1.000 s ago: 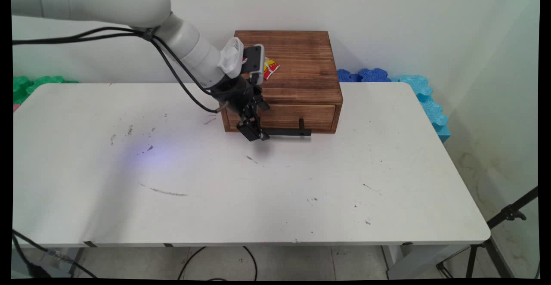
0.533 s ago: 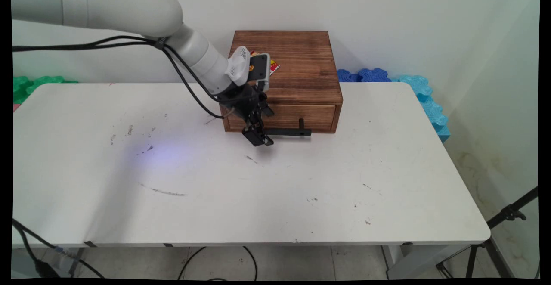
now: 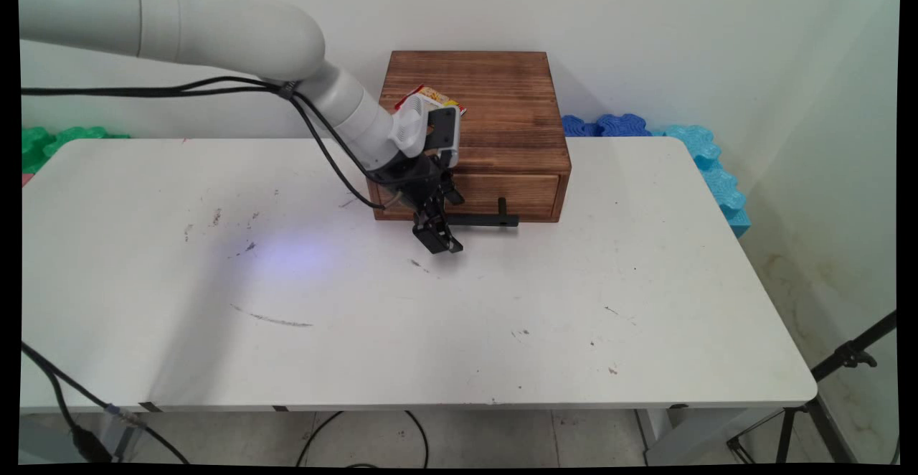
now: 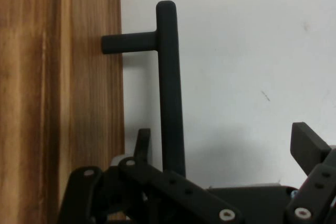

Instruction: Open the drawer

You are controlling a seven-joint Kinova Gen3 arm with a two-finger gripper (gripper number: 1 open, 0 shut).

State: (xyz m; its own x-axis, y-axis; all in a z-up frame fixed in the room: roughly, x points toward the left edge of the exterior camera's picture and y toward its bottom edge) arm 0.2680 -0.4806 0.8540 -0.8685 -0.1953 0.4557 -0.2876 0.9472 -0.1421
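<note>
A dark wooden box (image 3: pixel 488 95) stands at the table's far side, its drawer front (image 3: pixel 502 194) flush and shut. A black bar handle (image 3: pixel 482 220) (image 4: pixel 170 93) stands off the drawer on a short post. My gripper (image 3: pixel 439 240) (image 4: pixel 223 139) is open at the handle's left end, low over the table. In the hand view the bar runs between the two fingers, close to the left finger (image 4: pixel 142 141), with a wide gap to the right finger (image 4: pixel 308 149). A red and yellow packet (image 3: pixel 428 93) lies on the box top, partly hidden by my wrist.
Blue foam pieces (image 3: pixel 706 163) lie along the table's far right edge and green ones (image 3: pixel 50 141) at the far left. A black tripod leg (image 3: pixel 846 356) stands right of the table (image 3: pixel 502 317). Cables hang from the arm.
The gripper has slid a little right and toward the table's near side along the handle's left end, and more of the packet on the box shows. The drawer has not moved.
</note>
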